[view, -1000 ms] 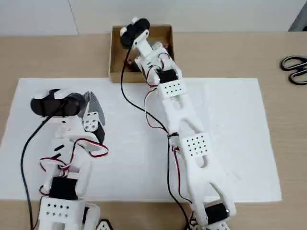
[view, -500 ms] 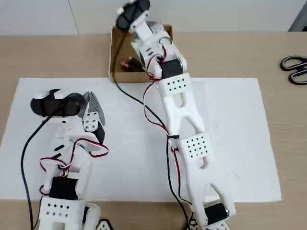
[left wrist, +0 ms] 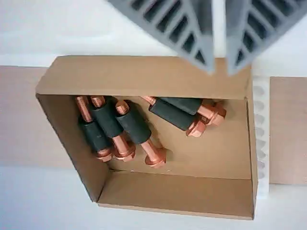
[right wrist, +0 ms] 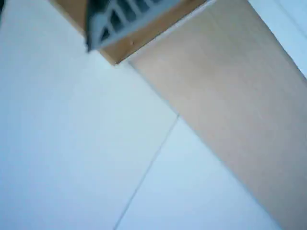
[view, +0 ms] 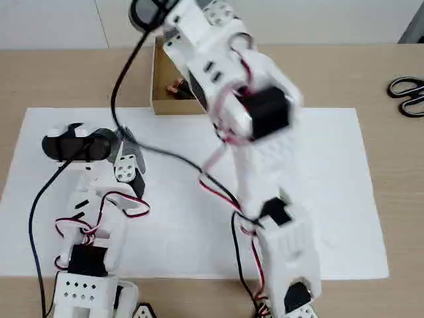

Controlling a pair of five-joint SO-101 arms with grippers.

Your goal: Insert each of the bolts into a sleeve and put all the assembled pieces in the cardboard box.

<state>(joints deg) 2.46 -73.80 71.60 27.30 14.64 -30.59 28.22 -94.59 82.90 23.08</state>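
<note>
At the far edge of the surface (view: 66, 79), left of its middle, sits the cardboard box (view: 158, 105). The left wrist view looks down into the cardboard box (left wrist: 177, 194). Five assembled pieces lie on its floor, each a copper bolt (left wrist: 156, 157) pushed through a dark sleeve (left wrist: 134, 124). Three lie side by side against one wall and two are crossed toward the opposite one.

The left claw (left wrist: 219, 72) hangs outside the box, drawn nearly together with only a slit between, grasping nothing. In the high view this left claw (view: 126, 151) rests low over the left part of the white sheet (view: 318, 199).

The right arm (view: 258, 112) stands raised over the box's right side, covering much of it. Whether the right claw (right wrist: 124, 17) is released or clenched cannot be told.

With sleeved bolts already in the box, I judge the depositing step to be at or near its end. The next move probably calls for bringing the right arm toward the near edge, keeping its black cable (view: 122, 86) from catching the box wall.

From above, only a glint of copper (view: 175, 87) shows in the box, so the count comes from the left wrist view. The right wrist view adds a box corner (right wrist: 120, 52), bare surface (right wrist: 216, 120) and sheet (right wrist: 72, 143). Scissors (view: 405, 93) lie at the far-right edge.
</note>
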